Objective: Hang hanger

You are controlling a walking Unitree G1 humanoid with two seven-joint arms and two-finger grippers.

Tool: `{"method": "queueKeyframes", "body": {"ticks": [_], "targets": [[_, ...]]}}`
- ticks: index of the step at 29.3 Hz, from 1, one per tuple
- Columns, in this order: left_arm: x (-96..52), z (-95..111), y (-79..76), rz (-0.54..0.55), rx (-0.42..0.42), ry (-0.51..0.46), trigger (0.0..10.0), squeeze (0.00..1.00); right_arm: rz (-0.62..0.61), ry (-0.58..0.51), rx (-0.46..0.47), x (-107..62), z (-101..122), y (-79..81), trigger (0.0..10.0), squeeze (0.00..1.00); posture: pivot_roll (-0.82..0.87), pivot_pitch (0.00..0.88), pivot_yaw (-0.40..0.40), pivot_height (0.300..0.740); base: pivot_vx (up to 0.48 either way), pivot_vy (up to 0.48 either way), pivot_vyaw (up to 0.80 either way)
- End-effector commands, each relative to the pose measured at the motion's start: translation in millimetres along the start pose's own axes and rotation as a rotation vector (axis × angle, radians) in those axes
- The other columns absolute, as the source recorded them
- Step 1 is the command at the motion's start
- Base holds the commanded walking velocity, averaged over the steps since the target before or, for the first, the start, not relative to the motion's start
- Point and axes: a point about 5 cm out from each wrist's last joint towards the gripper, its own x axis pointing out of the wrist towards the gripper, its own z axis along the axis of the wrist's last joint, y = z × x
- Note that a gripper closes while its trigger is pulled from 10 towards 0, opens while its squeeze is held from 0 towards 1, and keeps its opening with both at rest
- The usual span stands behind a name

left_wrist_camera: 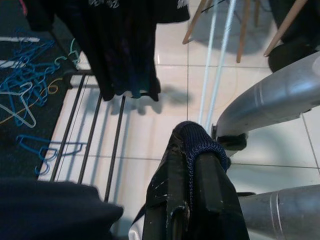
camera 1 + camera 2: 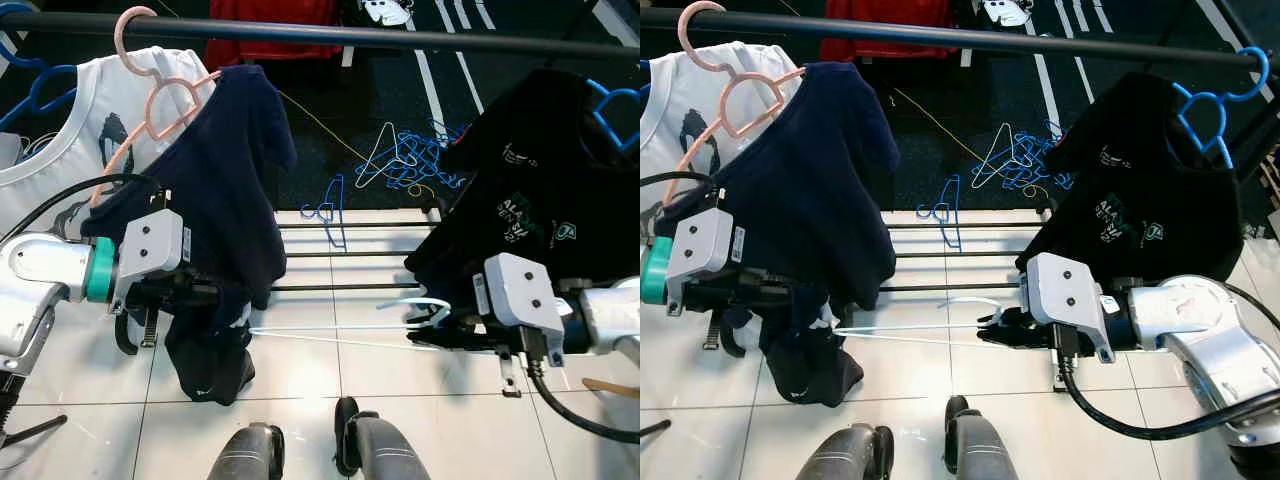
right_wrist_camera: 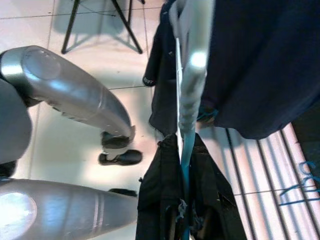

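A pale white-blue hanger (image 2: 340,334) lies level between my two grippers, above the tiled floor. My right gripper (image 2: 440,330) is shut on its hook end, and its fingers (image 3: 165,210) clamp the pale hanger (image 3: 186,115). The hanger's far tip reaches a separate garment in front of the navy one (image 2: 225,190), which hangs from a pink hanger (image 2: 150,95) on the black rail (image 2: 350,35). My left gripper (image 2: 212,296) is shut on the separate garment's collar; navy fabric (image 1: 200,145) shows pinched between the fingers.
A white T-shirt (image 2: 70,120) hangs at the left, a black T-shirt (image 2: 540,190) on a blue hanger (image 2: 615,110) at the right. Several blue hangers (image 2: 410,155) lie on the dark mat behind the rack's floor bars (image 2: 340,256). My feet (image 2: 300,450) stand below.
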Motion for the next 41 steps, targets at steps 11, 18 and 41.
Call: {"method": "queueKeyframes", "body": {"ticks": [11,18,41], "targets": [[19.1,3.4,-12.5,-0.057,-0.023,-0.064,10.0,0.0,-0.014,-0.034,-0.032,7.9,5.1,-3.0,10.0,0.0,-0.08,0.142,0.064,0.74,0.0,0.0,0.0],[24.1,2.9,-10.0,-0.038,-0.024,-0.075,10.0,0.0,0.034,-0.045,-0.009,11.8,5.0,6.3,10.0,0.0,-0.08,0.147,0.067,0.74,0.0,0.0,0.0],[4.3,-8.8,-10.0,-0.03,-0.046,0.01,10.0,0.0,0.001,0.0,-0.007,-1.3,2.5,3.0,10.0,0.0,-0.08,0.15,0.07,0.74,0.0,0.0,0.0]]}}
